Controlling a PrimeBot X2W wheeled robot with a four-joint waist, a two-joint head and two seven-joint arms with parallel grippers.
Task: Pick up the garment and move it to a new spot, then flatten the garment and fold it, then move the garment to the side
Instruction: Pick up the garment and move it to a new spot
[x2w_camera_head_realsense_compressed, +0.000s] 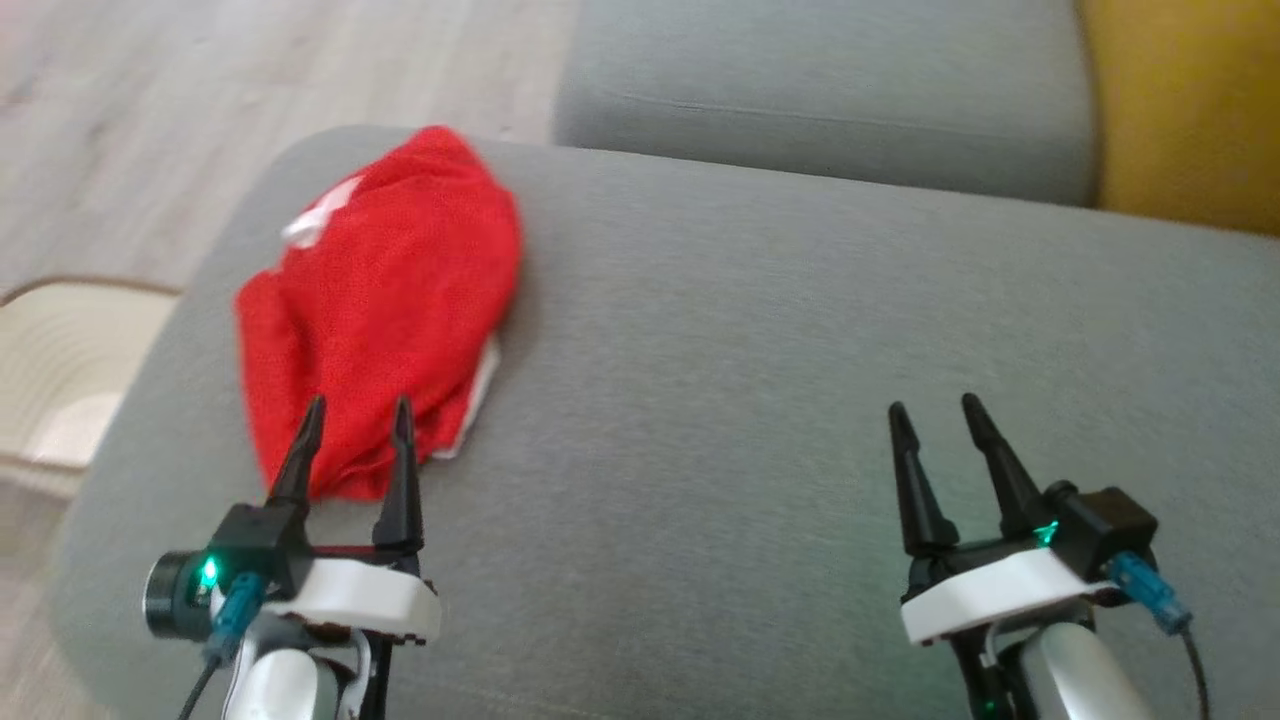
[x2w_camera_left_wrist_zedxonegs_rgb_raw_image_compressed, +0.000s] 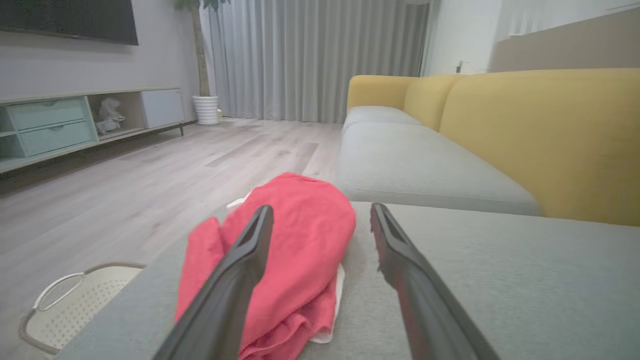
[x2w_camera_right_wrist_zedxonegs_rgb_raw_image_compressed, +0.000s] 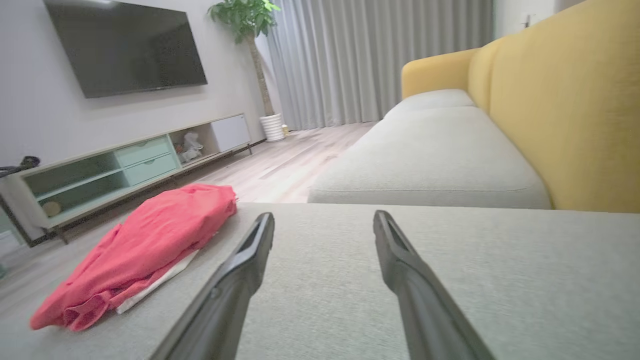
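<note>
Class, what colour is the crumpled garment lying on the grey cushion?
Red, with some white trim at its edge; the garment shows best in the head view.

2 arms rise from the bottom edge of the head view, side by side and well apart. The left gripper (x2w_camera_head_realsense_compressed: 359, 402) is at lower left, its 2 long dark fingers (x2w_camera_head_realsense_compressed: 298, 460) spread wide and pointing up the view. The right gripper (x2w_camera_head_realsense_compressed: 935, 404) is at lower right, also spread wide, leaning slightly left. Each white wrist (x2w_camera_head_realsense_compressed: 355, 598) carries a lit green light (x2w_camera_head_realsense_compressed: 209, 573).
</note>
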